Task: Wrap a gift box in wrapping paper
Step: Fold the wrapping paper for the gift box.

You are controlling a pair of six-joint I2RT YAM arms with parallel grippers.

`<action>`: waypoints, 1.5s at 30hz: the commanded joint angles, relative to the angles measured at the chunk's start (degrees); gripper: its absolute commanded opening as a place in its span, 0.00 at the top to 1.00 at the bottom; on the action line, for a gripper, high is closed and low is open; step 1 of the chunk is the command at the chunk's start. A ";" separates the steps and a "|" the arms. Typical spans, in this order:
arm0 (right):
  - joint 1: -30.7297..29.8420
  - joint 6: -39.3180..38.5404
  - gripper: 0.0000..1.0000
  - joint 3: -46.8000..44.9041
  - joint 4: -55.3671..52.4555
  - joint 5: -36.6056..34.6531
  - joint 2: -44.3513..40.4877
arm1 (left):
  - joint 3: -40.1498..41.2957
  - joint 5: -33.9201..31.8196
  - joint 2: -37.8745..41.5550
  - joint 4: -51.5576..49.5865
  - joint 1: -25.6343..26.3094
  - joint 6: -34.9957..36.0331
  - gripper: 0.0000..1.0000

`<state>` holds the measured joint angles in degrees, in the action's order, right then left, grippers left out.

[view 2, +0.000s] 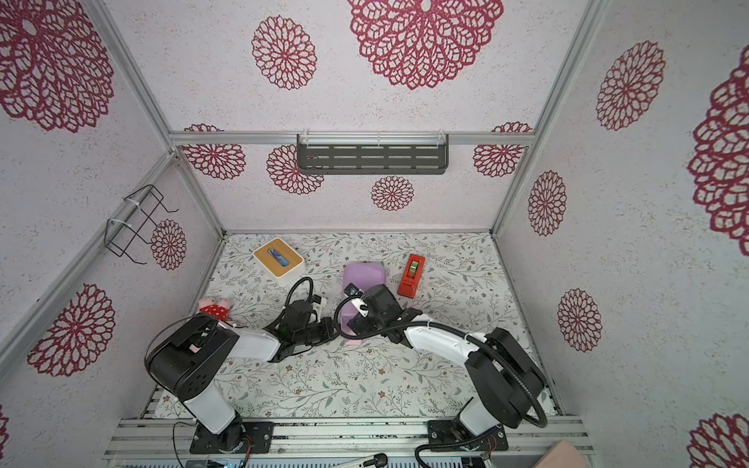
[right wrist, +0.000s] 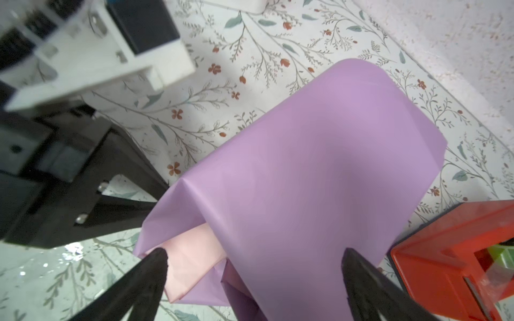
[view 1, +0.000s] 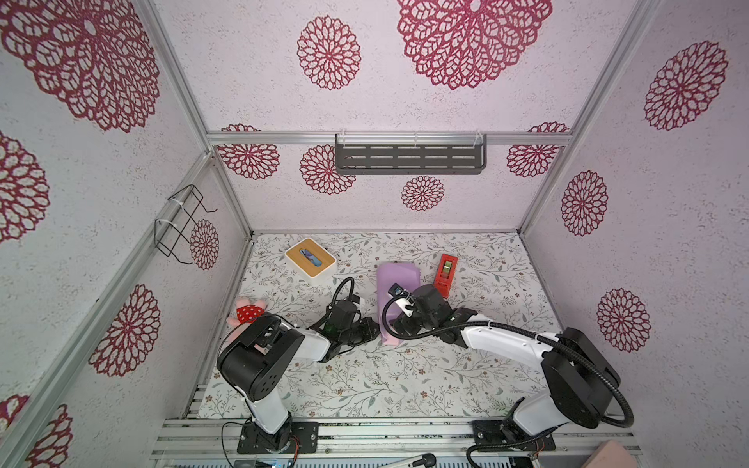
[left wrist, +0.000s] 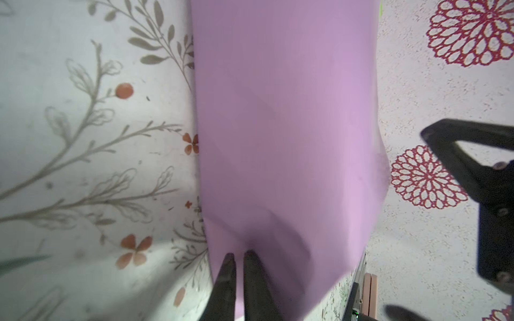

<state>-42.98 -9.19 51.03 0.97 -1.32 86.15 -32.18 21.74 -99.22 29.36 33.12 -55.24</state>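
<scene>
Right pincer [right wrist: 256, 257] spread astride wrapping paper [right wrist: 319, 152], left pincer [left wrist: 239, 256] closed against it

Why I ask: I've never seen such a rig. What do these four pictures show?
A left arm and a right arm, both robotic, stand at the table's near edge, each ending in a two-fingered hand. Two pictures look down from overhead and are nearly alike. The other two come from cameras on the wrists. On the flowered table covering lie a white box with a wooden top, a red tape dispenser and a plush toy. In the middle, lilac wrapping paper, pink on its inner face, is draped over something boxy. The gift box itself is hidden. The left hand is shut and seems to pinch the paper. The right hand is open wide, a finger on each side of the bundle.
</scene>
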 commanded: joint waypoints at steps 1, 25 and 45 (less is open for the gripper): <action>3.69 5.81 0.01 0.60 1.35 7.85 -1.95 | -1.46 -0.73 1.22 -0.82 0.40 0.80 0.89; 7.03 10.40 0.04 2.08 -0.64 -1.39 8.74 | -4.64 -0.09 2.79 -4.62 1.06 1.77 0.90; 6.24 12.36 0.05 -0.89 0.52 -1.28 8.88 | -5.91 -0.99 4.07 -5.89 2.38 1.54 0.88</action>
<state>-36.16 3.22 52.14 7.68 -0.43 94.26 -36.40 21.12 -96.05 22.76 35.11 -54.02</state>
